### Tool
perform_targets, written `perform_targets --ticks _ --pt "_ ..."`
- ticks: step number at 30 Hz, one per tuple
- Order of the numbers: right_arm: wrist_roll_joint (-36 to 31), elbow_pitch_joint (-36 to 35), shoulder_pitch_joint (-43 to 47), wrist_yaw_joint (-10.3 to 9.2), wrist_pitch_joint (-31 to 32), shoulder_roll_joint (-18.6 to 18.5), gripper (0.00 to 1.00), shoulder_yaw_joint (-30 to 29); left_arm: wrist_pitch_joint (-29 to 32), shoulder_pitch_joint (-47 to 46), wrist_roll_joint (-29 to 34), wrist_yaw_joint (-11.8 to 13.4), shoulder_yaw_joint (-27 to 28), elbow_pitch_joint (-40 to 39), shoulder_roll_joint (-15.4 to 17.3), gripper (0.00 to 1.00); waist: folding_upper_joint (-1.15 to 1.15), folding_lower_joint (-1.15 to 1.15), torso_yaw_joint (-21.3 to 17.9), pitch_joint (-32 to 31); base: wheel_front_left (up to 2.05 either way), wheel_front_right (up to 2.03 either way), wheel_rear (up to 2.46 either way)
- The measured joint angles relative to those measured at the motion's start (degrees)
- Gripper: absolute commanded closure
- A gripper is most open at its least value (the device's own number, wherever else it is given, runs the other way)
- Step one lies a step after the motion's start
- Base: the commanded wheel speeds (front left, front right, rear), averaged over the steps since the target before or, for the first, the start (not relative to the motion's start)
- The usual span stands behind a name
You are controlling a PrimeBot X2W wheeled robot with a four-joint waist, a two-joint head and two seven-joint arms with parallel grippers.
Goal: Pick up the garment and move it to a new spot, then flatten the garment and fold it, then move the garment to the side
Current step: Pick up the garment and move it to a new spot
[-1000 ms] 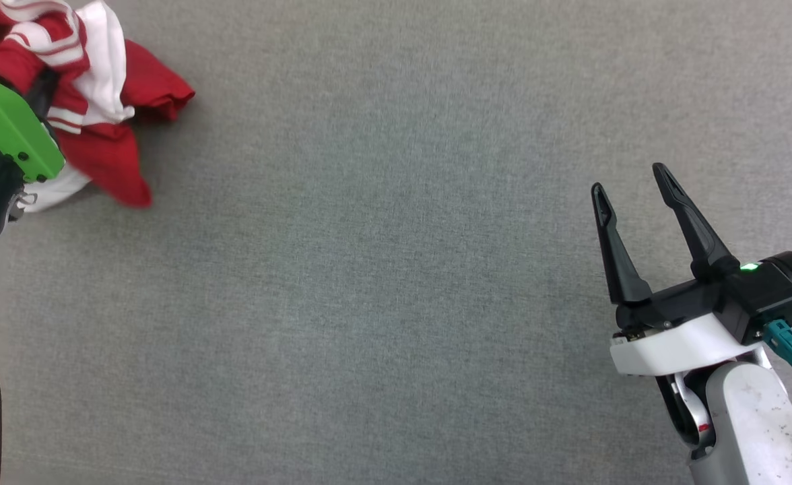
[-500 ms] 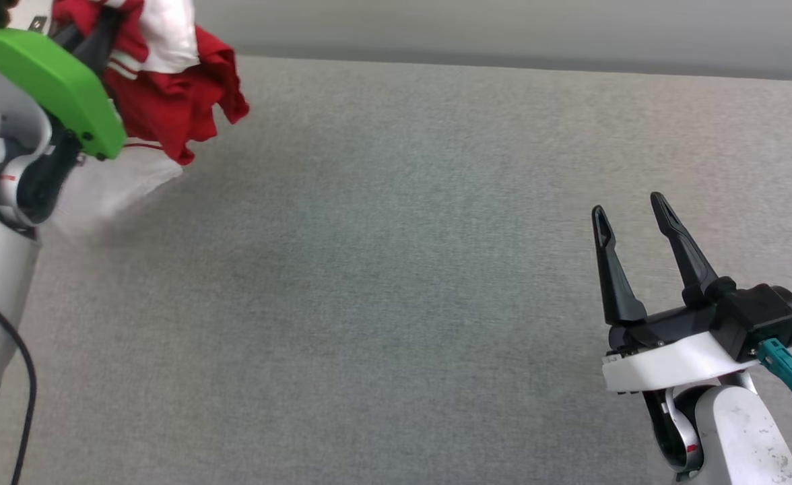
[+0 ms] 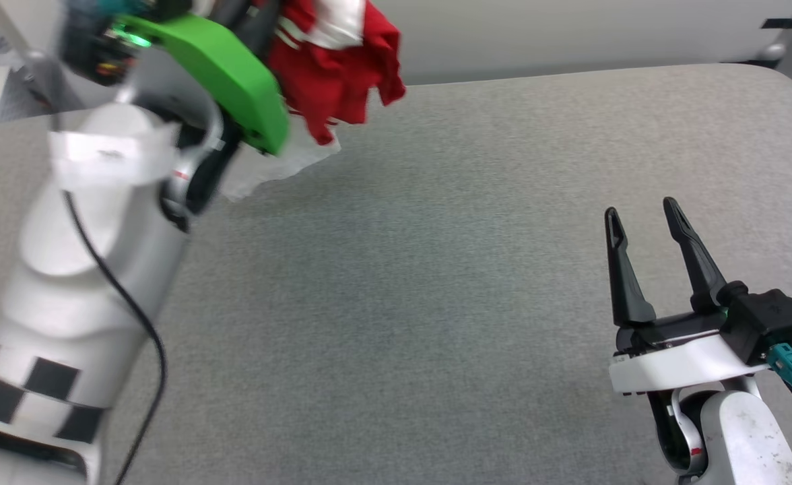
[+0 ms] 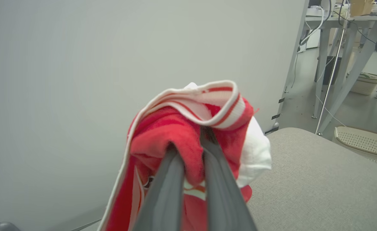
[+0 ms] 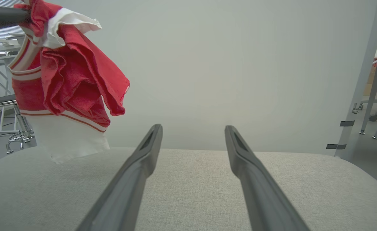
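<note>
The garment (image 3: 342, 74) hung bunched in my clenched left gripper (image 4: 189, 141), at eleven o'clock from my spread right gripper (image 3: 642, 209).

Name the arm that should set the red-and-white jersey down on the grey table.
Left. The left gripper is shut on the red-and-white jersey over the grey padded table; the right gripper stands open, empty, apart.

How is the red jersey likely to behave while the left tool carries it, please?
Probably floppy: the jersey hangs in folds from the left tool. Likely light: one pinch holds it all up. Its white hem may drag on the grey surface.
</note>
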Motion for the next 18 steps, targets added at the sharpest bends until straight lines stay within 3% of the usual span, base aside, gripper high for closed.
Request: perform_targets --ticks 10,15,16,17,18 --pt "0.0 -0.2 1.0 0.0 0.0 0.3 0.0 -3.7 -5.3 14.6 0.7 1.0 -11.2 7.1 -14.7 1.0 0.0 0.0 -4.6 0.1 0.0 0.0 0.0" --pt "0.4 -0.2 1.0 0.0 0.0 0.4 0.0 -3.8 -6.9 19.8 2.6 1.0 -17.9 13.7 -18.1 1.0 0.0 0.0 -5.0 0.6 0.0 0.0 0.0" --pt "0.4 -0.2 1.0 0.0 0.0 0.4 0.0 -3.8 -7.0 20.3 2.6 1.0 -18.8 14.5 -18.4 0.93 0.0 0.0 -5.0 0.6 0.0 0.0 0.0" --pt "0.4 -0.1 1.0 0.0 0.0 0.4 0.0 -3.7 -7.0 20.9 2.6 1.0 -19.8 15.6 -18.7 0.54 0.0 0.0 -4.9 0.6 0.0 0.0 0.0" --pt "0.4 0.0 0.9 0.0 0.0 0.4 0.0 -3.5 -6.7 21.2 2.6 1.0 -21.0 16.6 -18.9 0.0 0.0 0.0 -4.9 0.6 0.0 0.0 0.0"
